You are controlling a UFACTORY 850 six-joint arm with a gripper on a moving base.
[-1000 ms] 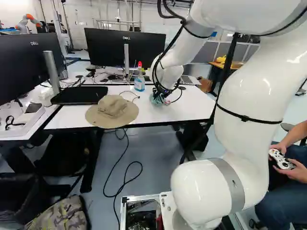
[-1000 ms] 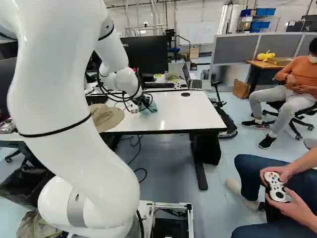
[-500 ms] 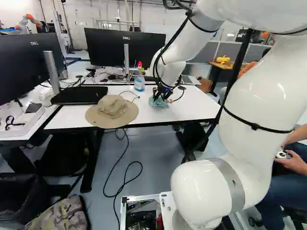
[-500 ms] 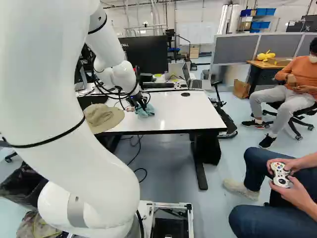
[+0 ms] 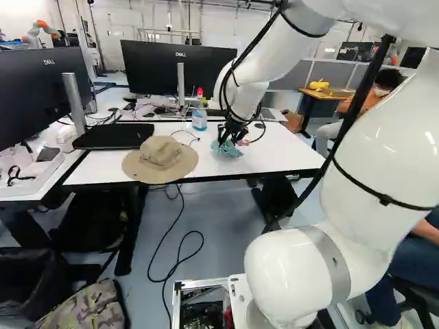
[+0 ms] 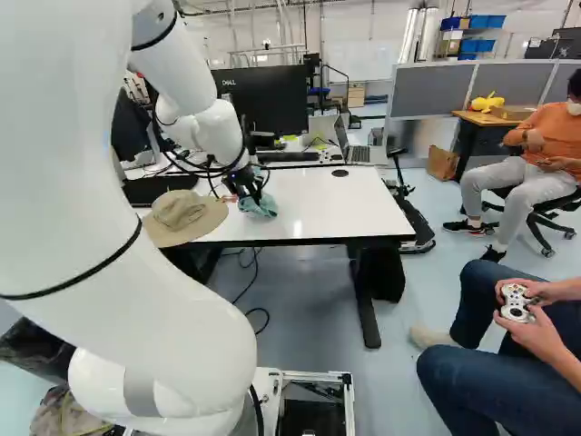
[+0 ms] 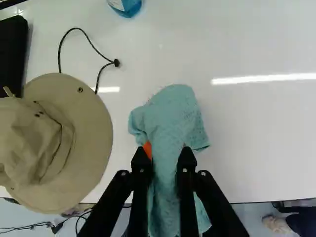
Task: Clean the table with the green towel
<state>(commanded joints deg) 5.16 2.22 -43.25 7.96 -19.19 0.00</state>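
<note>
"Between the fingers (image 7: pixel 186 173), is that the green towel (image 7: pixel 170 116)?"

"Yes, gripped from both sides, its long axis running ahead of them over the counter (image 7: pixel 256 128)."

"And its look?"

"Blue-green, rumpled, pinched narrow at the grip, fuller ahead. I'd wipe away from the hat (image 7: pixel 74 133) beside them."
</note>
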